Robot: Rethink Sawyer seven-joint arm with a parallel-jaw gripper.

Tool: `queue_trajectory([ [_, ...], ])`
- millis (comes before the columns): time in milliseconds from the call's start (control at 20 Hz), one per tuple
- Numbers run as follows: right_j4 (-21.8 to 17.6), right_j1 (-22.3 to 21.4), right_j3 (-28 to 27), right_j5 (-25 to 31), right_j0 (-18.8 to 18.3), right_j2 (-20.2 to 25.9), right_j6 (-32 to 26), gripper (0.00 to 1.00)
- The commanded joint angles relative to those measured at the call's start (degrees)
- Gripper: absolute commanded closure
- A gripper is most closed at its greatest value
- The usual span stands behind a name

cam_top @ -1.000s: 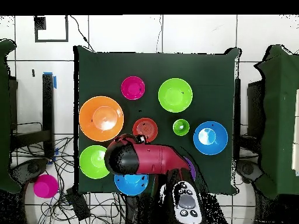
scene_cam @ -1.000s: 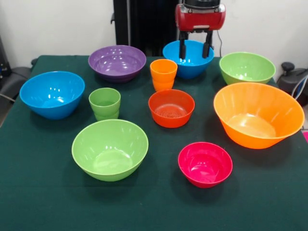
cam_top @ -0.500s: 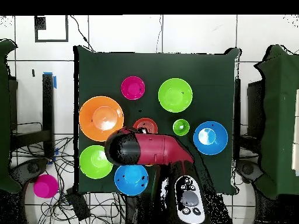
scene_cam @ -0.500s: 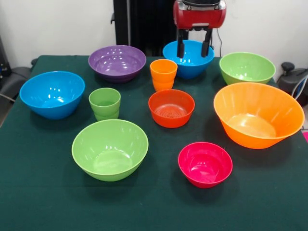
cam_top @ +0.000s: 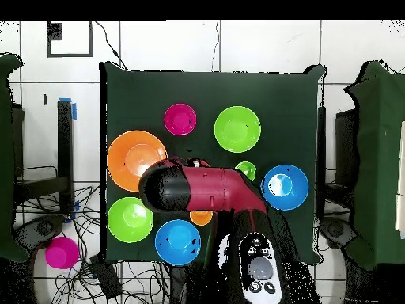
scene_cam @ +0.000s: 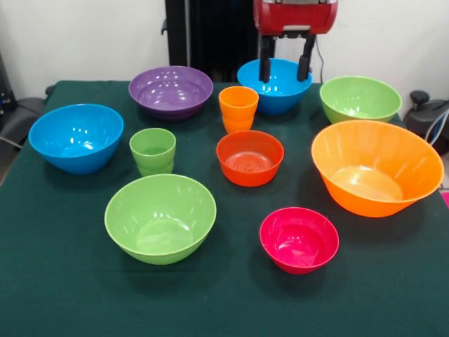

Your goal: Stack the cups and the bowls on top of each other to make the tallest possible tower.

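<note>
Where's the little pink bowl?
In the front view the small magenta bowl sits near the table's front edge, right of the big light green bowl and below the large orange bowl.

A dark green cloth-covered table (cam_top: 277, 103) seen from straight above. The red and black robot arm (cam_top: 202, 190) lies across its lower middle, hiding some items. Visible glossy plastic bowls: a small magenta bowl (cam_top: 180, 119), a light green bowl (cam_top: 237, 129), a large orange bowl (cam_top: 130, 154), a second light green bowl (cam_top: 129, 220), and two blue bowls (cam_top: 177, 242) (cam_top: 285, 187). A light green tumbler (cam_top: 247, 169) peeks out beside the arm.
</note>
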Motion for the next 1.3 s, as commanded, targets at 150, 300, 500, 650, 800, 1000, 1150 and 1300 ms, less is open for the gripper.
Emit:
queue_trajectory([
  [150, -3.03, -0.35, -3.82, 3.27, -0.40, 5.22, -1.41, 0.00],
  [300, -3.15, -0.23, -3.85, 2.94, -1.04, 6.41, -2.79, 0.00],
  [500, -3.29, 0.33, -4.77, 4.21, -1.12, 6.91, -3.67, 0.00],
  [650, -3.41, 1.60, -5.15, 2.89, -1.75, 8.35, -4.35, 0.00],
  [800, -4.15, 2.48, -6.27, 2.56, -1.56, 8.34, -3.95, 0.00],
  [1000, -5.61, 4.60, -7.04, 2.66, -0.53, 6.61, -2.31, 0.00],
  [1150, -5.79, 6.98, -7.01, -0.84, -1.99, 8.42, -3.04, 0.00],
  [1300, -6.33, 9.02, -8.16, -1.88, -2.44, 8.56, -3.01, 0.00],
])
